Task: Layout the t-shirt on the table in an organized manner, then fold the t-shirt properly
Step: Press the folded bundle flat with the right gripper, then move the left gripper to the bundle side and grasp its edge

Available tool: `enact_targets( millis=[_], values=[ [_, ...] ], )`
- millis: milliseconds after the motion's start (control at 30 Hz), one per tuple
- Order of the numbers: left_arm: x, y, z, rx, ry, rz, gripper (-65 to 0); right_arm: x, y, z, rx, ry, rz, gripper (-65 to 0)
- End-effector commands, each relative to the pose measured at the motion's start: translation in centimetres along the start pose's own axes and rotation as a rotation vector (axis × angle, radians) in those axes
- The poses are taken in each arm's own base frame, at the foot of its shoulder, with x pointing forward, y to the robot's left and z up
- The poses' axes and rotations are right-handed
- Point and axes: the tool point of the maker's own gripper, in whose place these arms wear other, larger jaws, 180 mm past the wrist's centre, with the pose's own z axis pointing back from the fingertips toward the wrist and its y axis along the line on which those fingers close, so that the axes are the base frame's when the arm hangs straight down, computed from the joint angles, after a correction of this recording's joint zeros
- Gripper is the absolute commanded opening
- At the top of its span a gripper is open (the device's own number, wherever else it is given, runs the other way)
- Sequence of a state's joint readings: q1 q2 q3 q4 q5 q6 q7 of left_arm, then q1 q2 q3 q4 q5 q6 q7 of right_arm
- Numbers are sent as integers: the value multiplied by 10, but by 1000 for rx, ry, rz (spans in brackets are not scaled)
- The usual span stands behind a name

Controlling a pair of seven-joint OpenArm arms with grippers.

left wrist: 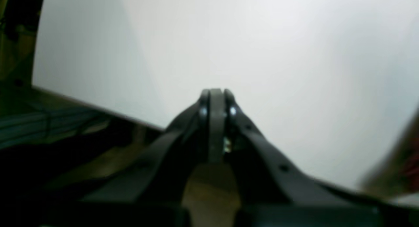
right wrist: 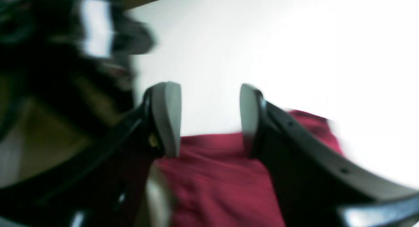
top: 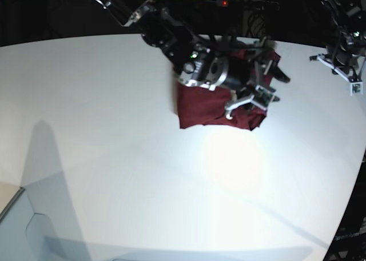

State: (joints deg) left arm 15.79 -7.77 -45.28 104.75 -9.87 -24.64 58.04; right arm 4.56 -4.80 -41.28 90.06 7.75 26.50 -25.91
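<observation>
On the table (top: 114,158), folded t-shirt (top: 200,108).

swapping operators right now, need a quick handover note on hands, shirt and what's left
Right hand: open, pads apart, poised over the t-shirt's edge, nothing between the fingers.
Left hand: shut, empty, moving, off to the side above bare table, away from the shirt.
T-shirt: lying on the far middle of the table as a compact, roughly rectangular bundle.
Done: shirt looks folded down to a small packet.
Left: check the fold is tidy, then draw the right arm clear.
</observation>
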Motion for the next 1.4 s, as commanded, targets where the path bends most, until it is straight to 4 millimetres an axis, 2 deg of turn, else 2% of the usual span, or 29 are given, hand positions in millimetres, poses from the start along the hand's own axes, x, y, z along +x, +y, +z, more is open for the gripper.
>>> enact_targets(
  millis=[0,100,167,233,300,367,433,533,600,767,967,1033,1100,1167,1300,1367],
  values=[
    [30,-2,7,-15,-101,0,-644,15,-12,5,-29,-53,-7,-358],
    [68,-20,18,-101,-230,46,-596,-1,-52,28,-137,-32,-37,-358],
    [94,-32,27,-164,-318,81,-515,-15,-81,48,-218,-11,-57,-358],
    [113,-46,30,-227,-368,100,-427,-32,-100,67,-279,18,-82,-358],
    [132,-69,31,-296,-407,87,-329,-46,-119,86,-343,41,-104,-358],
    [139,-95,23,-355,-396,53,-255,-62,-131,103,-395,66,-130,-358],
    [139,-123,11,-410,-365,31,-221,-73,-139,116,-435,80,-156,-358],
    [132,-158,-10,-450,-292,-26,-220,-86,-147,132,-484,93,-193,-358],
    [124,-171,-20,-458,-250,-52,-220,-88,-151,140,-509,91,-202,-358],
    [107,-182,-37,-475,-176,-43,-220,-88,-158,154,-552,85,-209,-358],
    [96,-185,-45,-489,-139,-28,-220,-87,-159,156,-557,84,-208,-358],
    [96,-194,-43,-507,-138,-36,-222,-87,-159,155,-557,80,-208,-358],
    [95,-198,-42,-514,-138,-46,-263,-87,-159,155,-555,82,-208,-358],
    [93,-201,-44,-519,-129,-46,-365,-87,-158,154,-553,79,-210,-358],
    [93,-203,-47,-525,-144,-29,-630,-86,-157,153,-550,79,-210,-358],
    [89,-202,-50,-524,-133,-27,-650,-87,-158,153,-550,80,-209,-358]
  ],
)
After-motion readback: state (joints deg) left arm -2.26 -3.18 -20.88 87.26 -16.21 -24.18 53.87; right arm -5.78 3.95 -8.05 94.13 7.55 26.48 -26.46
